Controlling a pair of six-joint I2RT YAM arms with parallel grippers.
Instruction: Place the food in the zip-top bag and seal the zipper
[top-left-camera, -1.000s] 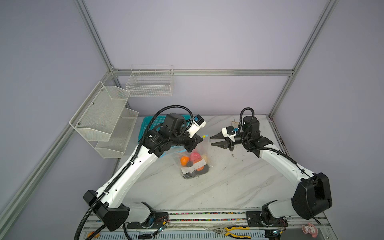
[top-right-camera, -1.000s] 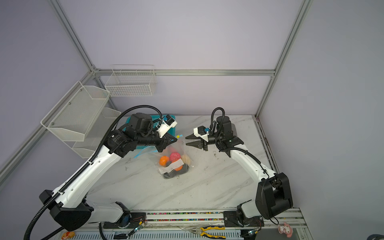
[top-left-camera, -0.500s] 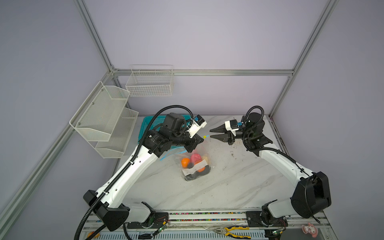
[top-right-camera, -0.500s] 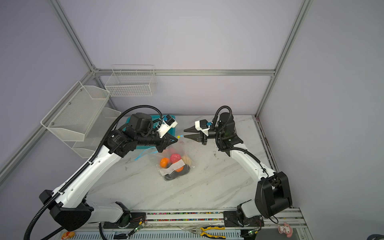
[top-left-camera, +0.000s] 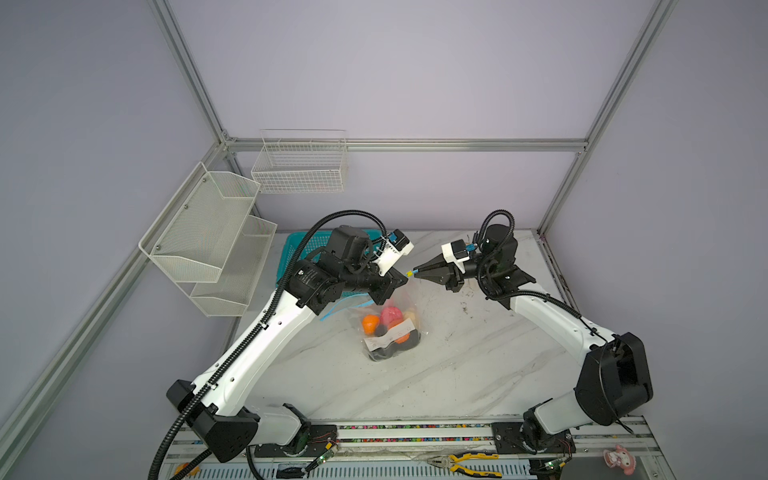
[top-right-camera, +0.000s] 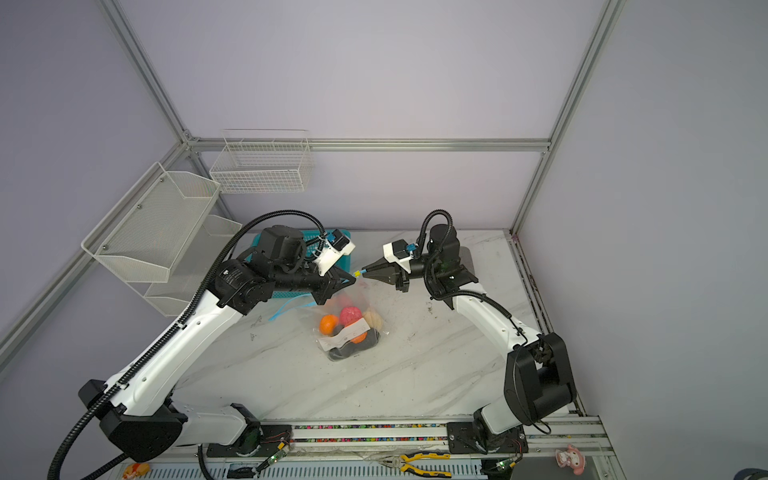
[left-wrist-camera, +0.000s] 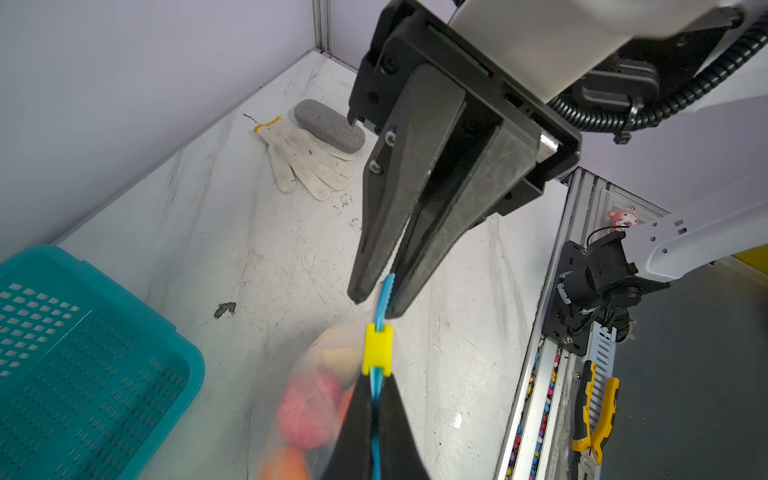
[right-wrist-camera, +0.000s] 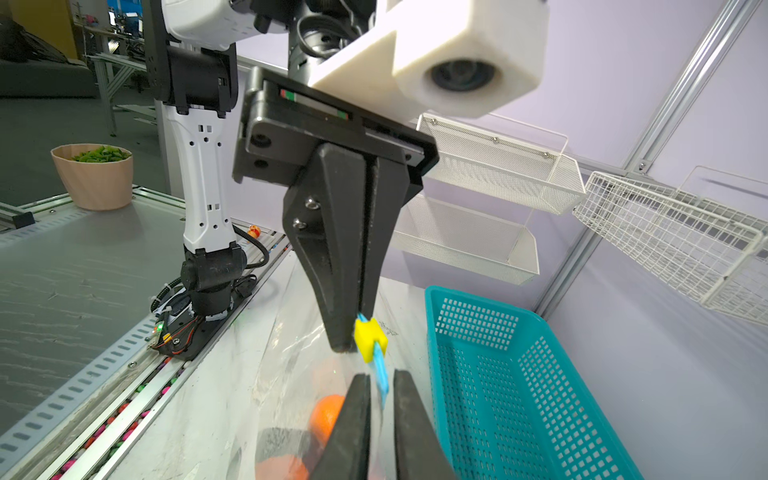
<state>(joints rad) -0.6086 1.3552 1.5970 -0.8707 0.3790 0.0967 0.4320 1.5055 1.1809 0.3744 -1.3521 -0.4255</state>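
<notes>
The zip-top bag (top-left-camera: 392, 305) (top-right-camera: 353, 301) hangs over the marble table with its bottom resting on it. Inside is the food: an orange ball (top-left-camera: 370, 324), a pink one (top-left-camera: 391, 316), a cream one and dark pieces. My left gripper (left-wrist-camera: 376, 380) (top-left-camera: 402, 277) is shut on the light-blue zipper (left-wrist-camera: 376, 419) just behind the yellow slider (left-wrist-camera: 377, 351) (right-wrist-camera: 370, 334). My right gripper (right-wrist-camera: 380, 376) (top-left-camera: 415, 272) faces it tip to tip. Its jaws stand a narrow gap apart around the zipper's free end (right-wrist-camera: 381, 374).
A teal basket (left-wrist-camera: 83, 353) (right-wrist-camera: 519, 374) stands at the back left, beside the left arm. A white glove (left-wrist-camera: 303, 158) and a grey case (left-wrist-camera: 328, 124) lie at the back right. Wire shelves (top-left-camera: 208, 241) hang on the left wall. Pliers (top-left-camera: 461, 461) lie on the front rail.
My right gripper has risen and moved left to meet the left gripper at the slider, and its jaws have narrowed around the strip's end. The left arm and bag stayed put.
</notes>
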